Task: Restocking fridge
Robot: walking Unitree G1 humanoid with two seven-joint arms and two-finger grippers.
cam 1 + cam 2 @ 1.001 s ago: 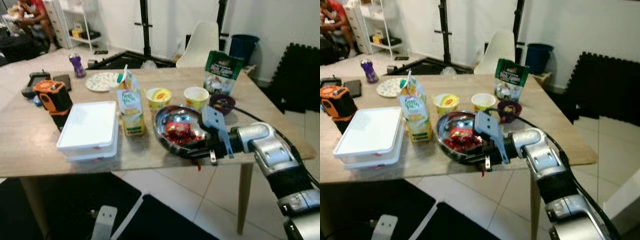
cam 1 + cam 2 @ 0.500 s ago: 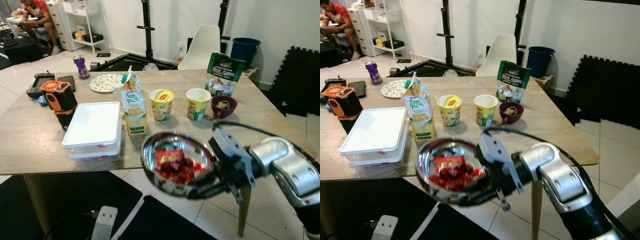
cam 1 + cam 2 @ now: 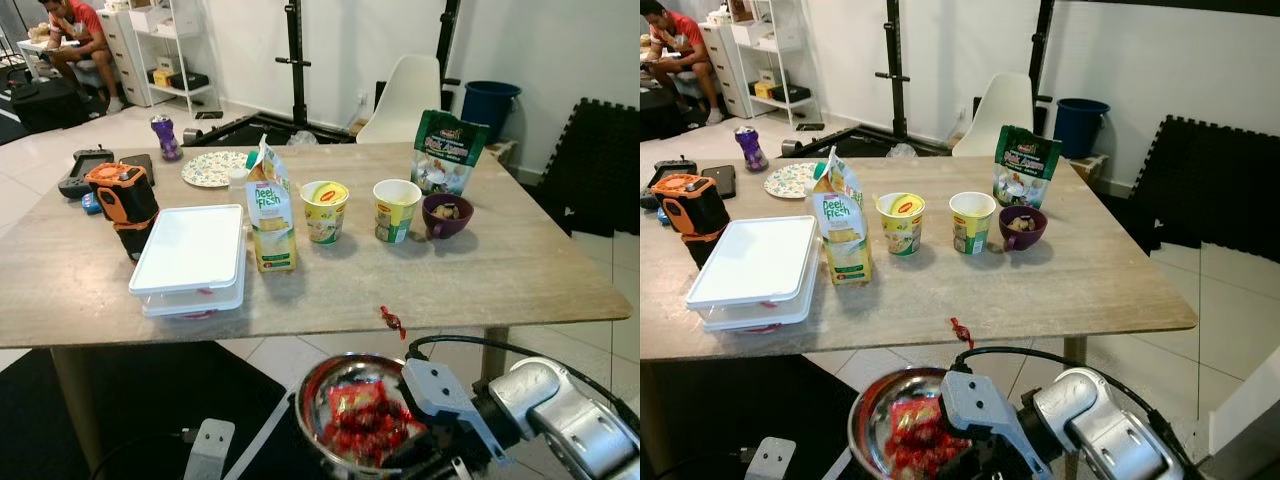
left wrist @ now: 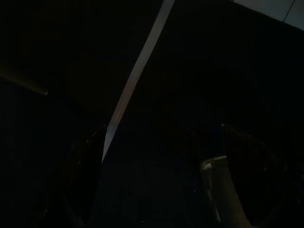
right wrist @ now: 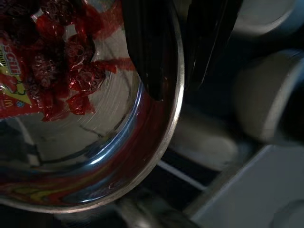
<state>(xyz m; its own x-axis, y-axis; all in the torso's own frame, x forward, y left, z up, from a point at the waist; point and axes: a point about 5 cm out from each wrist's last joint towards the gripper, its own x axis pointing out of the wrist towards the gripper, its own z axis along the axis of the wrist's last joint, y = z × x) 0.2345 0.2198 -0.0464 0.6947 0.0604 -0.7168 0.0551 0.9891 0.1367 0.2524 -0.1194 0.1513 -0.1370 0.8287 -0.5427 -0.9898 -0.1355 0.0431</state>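
Observation:
My right gripper is shut on the rim of a steel bowl that holds red wrapped candies. It holds the bowl low, in front of and below the table's front edge. In the right wrist view one black finger lies inside the bowl and the other outside the rim. One loose red candy lies on the wooden table near its front edge. My left arm hangs idle over a dark floor, its fingers faint and apart.
The table carries a juice carton, a white lidded container, two noodle cups, a purple bowl, a green bag and an orange device. A person sits far left. A white part of my left arm hangs above the floor.
My right gripper has carried the bowl off the table and lowered it below the front edge, toward me. A red candy now lies on the table where the bowl was.

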